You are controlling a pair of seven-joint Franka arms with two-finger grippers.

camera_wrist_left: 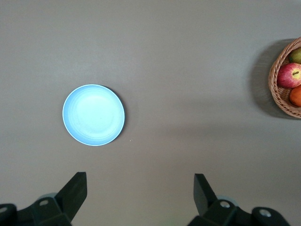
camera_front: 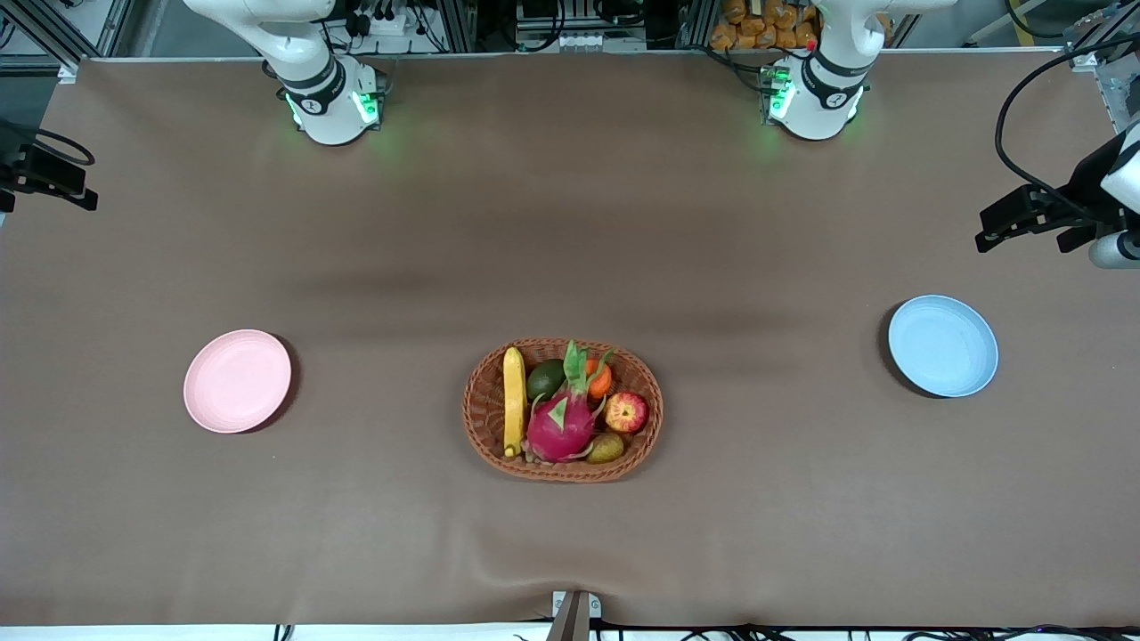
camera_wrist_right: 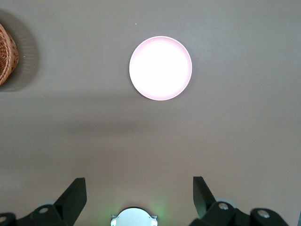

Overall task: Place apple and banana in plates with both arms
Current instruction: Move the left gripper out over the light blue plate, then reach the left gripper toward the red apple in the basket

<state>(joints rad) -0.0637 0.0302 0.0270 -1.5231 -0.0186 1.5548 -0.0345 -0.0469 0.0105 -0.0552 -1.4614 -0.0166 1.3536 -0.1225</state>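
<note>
The red apple (camera_front: 626,412) and the yellow banana (camera_front: 514,401) lie in a brown wicker basket (camera_front: 481,418) mid-table. The apple is toward the left arm's end of the basket and the banana toward the right arm's end. The pink plate (camera_front: 237,381) lies empty toward the right arm's end of the table, the blue plate (camera_front: 942,345) toward the left arm's end. My left gripper (camera_wrist_left: 139,181) is open and empty, high over bare table beside the blue plate (camera_wrist_left: 93,115). The apple (camera_wrist_left: 289,75) shows at that view's edge. My right gripper (camera_wrist_right: 138,183) is open and empty, high over bare table between its base and the pink plate (camera_wrist_right: 160,68).
The basket also holds a pink dragon fruit (camera_front: 561,423), a green avocado (camera_front: 545,380), a small orange fruit (camera_front: 598,378) and a brownish pear-like fruit (camera_front: 606,448). The brown cloth is smooth at the table edge nearest the front camera (camera_front: 570,570).
</note>
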